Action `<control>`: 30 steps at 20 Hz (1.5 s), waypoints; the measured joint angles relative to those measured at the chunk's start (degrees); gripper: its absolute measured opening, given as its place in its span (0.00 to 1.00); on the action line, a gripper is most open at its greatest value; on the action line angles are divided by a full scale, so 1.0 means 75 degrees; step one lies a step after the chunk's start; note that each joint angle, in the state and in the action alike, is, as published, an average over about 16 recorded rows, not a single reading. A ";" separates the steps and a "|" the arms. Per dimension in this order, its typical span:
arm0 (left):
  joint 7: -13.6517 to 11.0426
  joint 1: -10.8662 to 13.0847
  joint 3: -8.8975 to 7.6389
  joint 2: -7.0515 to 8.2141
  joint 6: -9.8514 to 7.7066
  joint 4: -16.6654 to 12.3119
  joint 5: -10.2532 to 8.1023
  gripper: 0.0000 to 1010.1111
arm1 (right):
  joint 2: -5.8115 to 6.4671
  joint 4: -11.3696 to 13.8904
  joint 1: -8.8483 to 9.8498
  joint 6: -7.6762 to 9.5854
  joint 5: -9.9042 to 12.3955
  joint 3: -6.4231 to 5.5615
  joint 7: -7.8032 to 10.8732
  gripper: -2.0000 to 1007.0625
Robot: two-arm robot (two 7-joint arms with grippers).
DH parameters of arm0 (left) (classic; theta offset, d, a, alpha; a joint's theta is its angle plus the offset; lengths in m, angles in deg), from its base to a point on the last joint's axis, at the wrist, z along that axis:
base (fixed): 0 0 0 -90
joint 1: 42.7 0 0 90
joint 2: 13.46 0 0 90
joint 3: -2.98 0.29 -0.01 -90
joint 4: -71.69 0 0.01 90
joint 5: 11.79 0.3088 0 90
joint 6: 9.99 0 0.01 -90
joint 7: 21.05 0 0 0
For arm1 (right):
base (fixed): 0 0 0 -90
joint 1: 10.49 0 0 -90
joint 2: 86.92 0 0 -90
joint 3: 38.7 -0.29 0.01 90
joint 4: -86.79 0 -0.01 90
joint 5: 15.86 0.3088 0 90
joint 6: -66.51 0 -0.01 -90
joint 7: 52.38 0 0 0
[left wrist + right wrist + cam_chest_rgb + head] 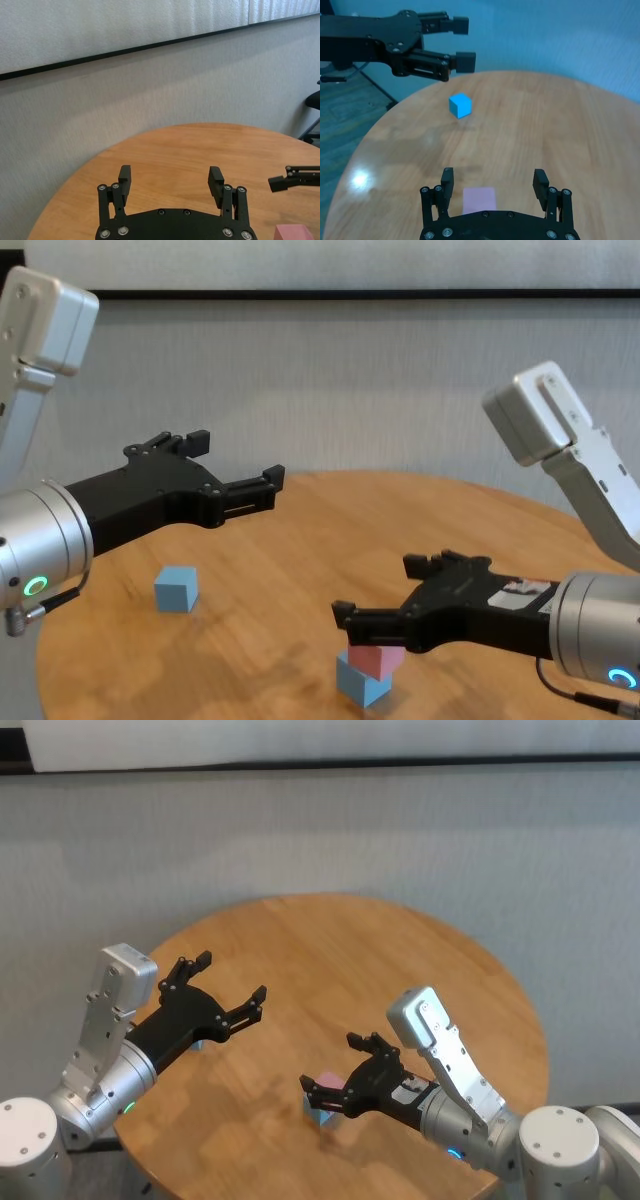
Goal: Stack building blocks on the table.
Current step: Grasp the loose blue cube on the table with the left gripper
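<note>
grey wall behind, black strip running across it near the top. black chair part at the edge in the left wrist view.

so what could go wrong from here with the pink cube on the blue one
1. The pink cube sits skewed on the lower blue cube; a nudge may topple it.
2. The open right gripper straddles the pink cube, so withdrawing sideways could clip it.
3. The lone blue cube lies under the open left gripper.

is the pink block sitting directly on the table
No, in the chest view the pink block rests on a light blue block, not on the table.
</note>
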 joint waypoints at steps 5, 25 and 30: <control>0.0000 0.0000 0.0000 0.0000 0.0000 0.0000 0.0000 0.99 | -0.0017 0.0100 0.0134 -0.0450 -0.0160 -0.0146 -0.0254 0.99; 0.0000 0.0000 0.0000 0.0000 0.0000 0.0000 0.0000 0.99 | -0.0553 -0.0202 0.0343 -0.3018 -0.1519 -0.0846 -0.1903 0.99; 0.0000 0.0000 0.0000 0.0000 0.0000 0.0000 0.0000 0.99 | -0.0716 -0.0606 0.0016 -0.3404 -0.1744 -0.0905 -0.1988 0.99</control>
